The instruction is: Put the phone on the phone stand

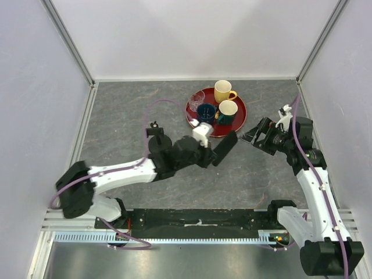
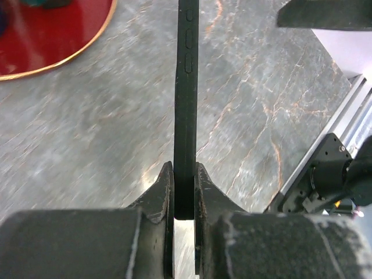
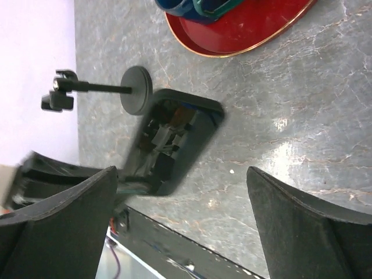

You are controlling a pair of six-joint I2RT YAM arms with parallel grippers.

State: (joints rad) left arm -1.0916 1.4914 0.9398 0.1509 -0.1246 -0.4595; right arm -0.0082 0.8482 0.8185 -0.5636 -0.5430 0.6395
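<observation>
The stand (image 1: 154,131) sits upright on the grey tabletop (image 1: 116,110), left of centre, with its disc base down and its small cradle at the top of the stem. Just to its right, the left claw (image 2: 185,177) is clamped on one end of the phone (image 1: 225,147), a finger pressed to each flat face. The left wrist view shows the phone edge-on, running straight out from the claw. The phone is apart from the stand, tilted, just in front of the near rim of the red tray (image 1: 237,121), which holds mugs (image 1: 224,91) and a blue cup. Further right, the right claw (image 1: 254,133) faces the phone with its jaws spread wide, gripping nothing, and the phone's glossy screen shows left of centre in its own camera
</observation>
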